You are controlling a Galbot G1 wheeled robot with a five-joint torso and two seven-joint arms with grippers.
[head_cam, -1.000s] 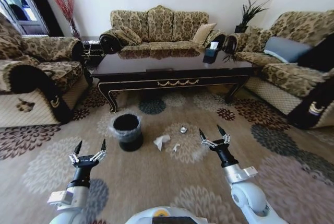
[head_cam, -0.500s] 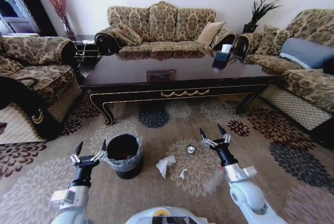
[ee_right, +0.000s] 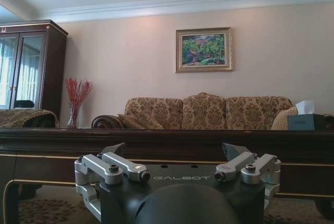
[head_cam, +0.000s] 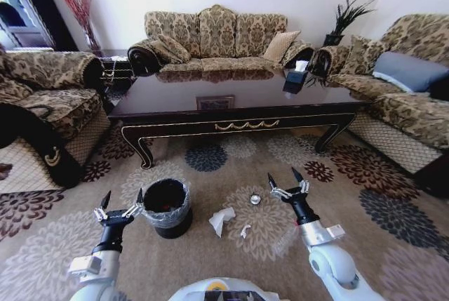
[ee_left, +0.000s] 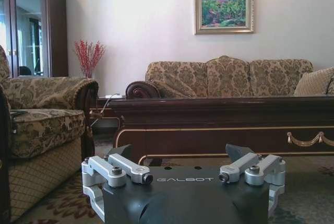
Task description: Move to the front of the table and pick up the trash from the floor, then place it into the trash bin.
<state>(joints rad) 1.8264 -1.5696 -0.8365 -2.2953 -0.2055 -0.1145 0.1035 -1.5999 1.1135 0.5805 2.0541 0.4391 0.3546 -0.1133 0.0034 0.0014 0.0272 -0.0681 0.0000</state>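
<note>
trash bin (head_cam: 168,207) with clear liner, contents unclear; beside it crumpled tissue (head_cam: 222,219); left gripper (head_cam: 120,201) and right gripper (head_cam: 286,177) flank the bin, both spread wide, empty

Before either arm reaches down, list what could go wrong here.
1. The trash bin stands close beside the left gripper; a careless sweep could tip it.
2. The crumpled tissue, small white scrap and shiny round piece lie apart on the patterned floor; the small ones could be missed.
3. The shiny piece may roll away if the open right gripper nudges it.
</note>
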